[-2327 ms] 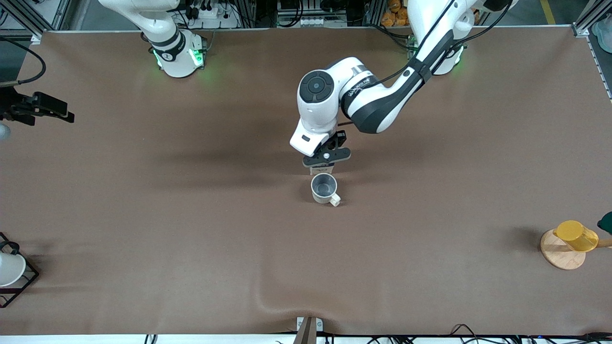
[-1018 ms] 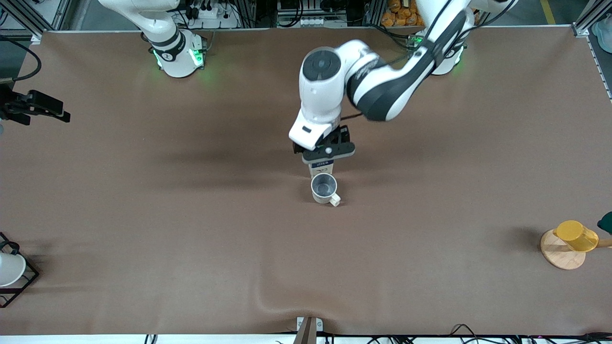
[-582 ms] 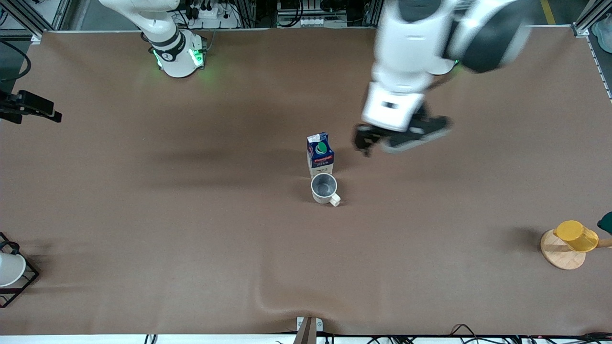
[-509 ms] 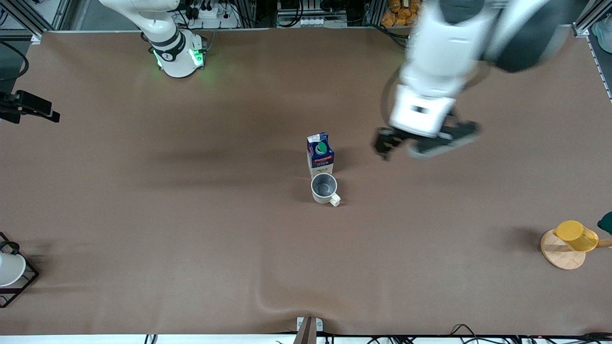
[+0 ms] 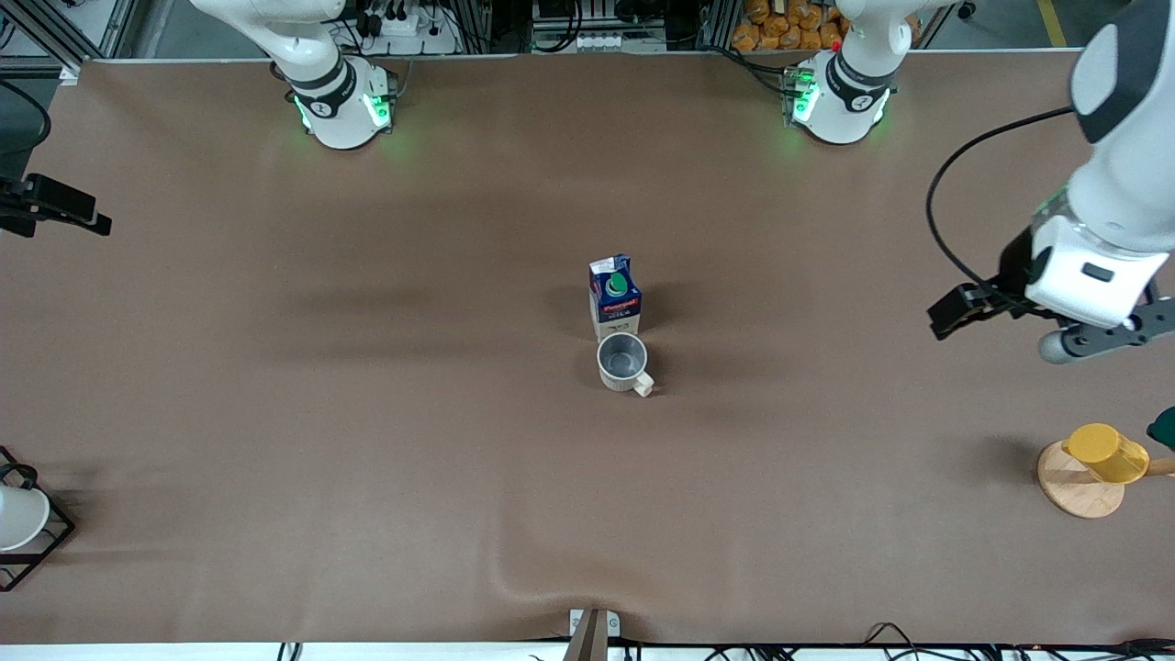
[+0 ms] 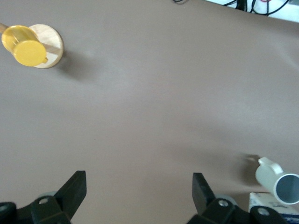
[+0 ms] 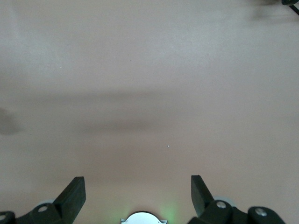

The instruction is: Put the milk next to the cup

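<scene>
The milk (image 5: 615,294), a dark blue gable-top carton with a red label, stands upright in the middle of the table. It is right beside the cup (image 5: 624,361) and farther from the front camera. The cup is off-white with a grey inside, and its handle points toward the camera. My left gripper (image 5: 1014,317) is open and empty, up over the left arm's end of the table. Its wrist view (image 6: 138,186) shows the cup (image 6: 275,175) and a corner of the milk (image 6: 268,201) at the edge. My right gripper (image 7: 138,186) is open and empty over bare table, waiting at the right arm's end (image 5: 60,207).
A translucent yellow cup (image 5: 1106,453) hangs on a wooden mug stand with a round base at the left arm's end, near my left gripper. A white cup in a black wire frame (image 5: 18,519) stands at the right arm's end. A dark green thing (image 5: 1164,427) shows at the edge.
My left gripper let go of the milk beside the cup, rose and swung away to the left arm's end of the table. The milk stays standing. The right gripper drifted slightly outward.
</scene>
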Action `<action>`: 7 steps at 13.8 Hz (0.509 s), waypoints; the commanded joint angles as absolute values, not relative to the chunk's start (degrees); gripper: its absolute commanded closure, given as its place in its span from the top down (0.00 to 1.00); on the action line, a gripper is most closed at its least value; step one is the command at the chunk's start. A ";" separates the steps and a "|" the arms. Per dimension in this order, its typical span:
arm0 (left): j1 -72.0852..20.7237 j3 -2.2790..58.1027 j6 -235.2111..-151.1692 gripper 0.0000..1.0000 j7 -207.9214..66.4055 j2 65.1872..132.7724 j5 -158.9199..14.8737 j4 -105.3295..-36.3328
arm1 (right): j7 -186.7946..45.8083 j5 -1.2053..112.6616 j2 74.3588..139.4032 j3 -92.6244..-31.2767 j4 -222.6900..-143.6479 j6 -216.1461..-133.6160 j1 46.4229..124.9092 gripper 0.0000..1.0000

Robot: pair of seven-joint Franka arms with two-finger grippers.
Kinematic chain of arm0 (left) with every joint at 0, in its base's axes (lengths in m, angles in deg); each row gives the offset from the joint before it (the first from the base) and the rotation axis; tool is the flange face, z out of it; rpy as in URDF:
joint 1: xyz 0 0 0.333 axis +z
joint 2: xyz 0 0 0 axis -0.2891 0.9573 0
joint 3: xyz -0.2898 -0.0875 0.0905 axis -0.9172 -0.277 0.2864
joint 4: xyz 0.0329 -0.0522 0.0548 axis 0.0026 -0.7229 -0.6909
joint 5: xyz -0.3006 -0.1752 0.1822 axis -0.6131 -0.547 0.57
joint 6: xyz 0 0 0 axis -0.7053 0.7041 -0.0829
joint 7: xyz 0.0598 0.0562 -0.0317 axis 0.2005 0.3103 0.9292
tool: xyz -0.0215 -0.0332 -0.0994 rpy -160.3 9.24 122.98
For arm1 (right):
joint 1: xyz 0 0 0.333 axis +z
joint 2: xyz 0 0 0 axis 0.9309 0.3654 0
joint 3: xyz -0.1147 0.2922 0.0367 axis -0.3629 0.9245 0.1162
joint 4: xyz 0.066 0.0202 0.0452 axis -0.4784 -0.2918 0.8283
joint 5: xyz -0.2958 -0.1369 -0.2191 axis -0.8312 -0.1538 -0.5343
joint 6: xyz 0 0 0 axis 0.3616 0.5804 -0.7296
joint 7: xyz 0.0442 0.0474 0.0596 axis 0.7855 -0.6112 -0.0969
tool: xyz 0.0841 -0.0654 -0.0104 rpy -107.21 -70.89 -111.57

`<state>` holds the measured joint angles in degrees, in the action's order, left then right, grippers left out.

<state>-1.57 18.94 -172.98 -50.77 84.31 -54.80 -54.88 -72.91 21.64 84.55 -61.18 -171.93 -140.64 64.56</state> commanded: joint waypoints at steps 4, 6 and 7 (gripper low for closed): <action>-2.02 23.70 -167.61 1.00 -63.40 79.08 -57.57 -57.25 | -73.37 21.43 84.03 -59.76 -171.95 -141.08 64.52 1.00; -13.32 36.68 -167.26 1.00 -65.16 77.67 -59.34 -57.78 | -73.46 21.43 83.86 -59.75 -172.65 -143.71 65.31 1.00; -16.25 40.57 -167.26 1.00 -65.78 77.67 -59.43 -57.60 | -73.37 21.43 83.86 -59.75 -172.57 -143.81 65.40 1.00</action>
